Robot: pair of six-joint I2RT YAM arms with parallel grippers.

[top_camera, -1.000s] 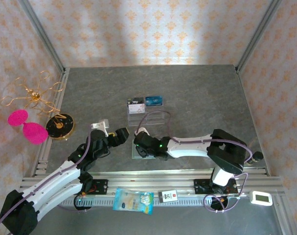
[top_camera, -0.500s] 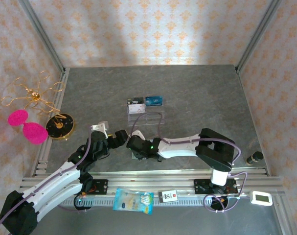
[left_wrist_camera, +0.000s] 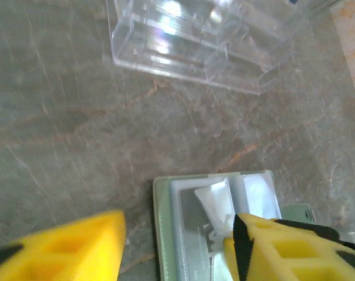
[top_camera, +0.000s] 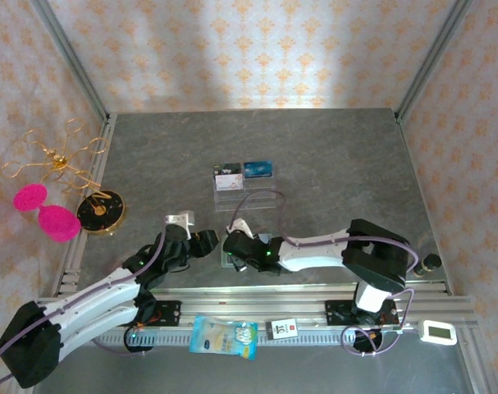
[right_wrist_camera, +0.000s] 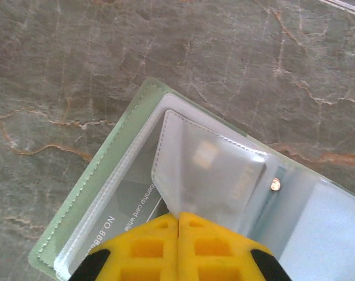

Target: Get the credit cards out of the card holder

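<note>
The sage-green card holder (right_wrist_camera: 78,193) lies open on the grey table, near the front edge (top_camera: 230,262). My right gripper (right_wrist_camera: 178,225) is shut on the corner of one clear inner pocket (right_wrist_camera: 183,164) and holds it lifted. A pale credit card (right_wrist_camera: 221,170) with a gold chip sits inside that pocket. Beneath it lies a dark card with white print (right_wrist_camera: 116,208). My left gripper (left_wrist_camera: 177,246) is open just left of the card holder (left_wrist_camera: 163,234). One finger (left_wrist_camera: 60,249) is over the table left of it, the other (left_wrist_camera: 294,252) nearer its clear pockets. In the top view the two grippers (top_camera: 203,242) (top_camera: 236,249) stand close together.
A clear acrylic rack (top_camera: 244,195) (left_wrist_camera: 189,41) stands behind the card holder, with a blue card (top_camera: 258,169) and a dark card (top_camera: 226,172) on it. A black disc (top_camera: 100,211), pink pads and gold wire sit at the left. A snack packet (top_camera: 224,336) lies on the front rail.
My right gripper has closed on the clear pocket. My left gripper has moved right up to the card holder, and its jaws have narrowed.
</note>
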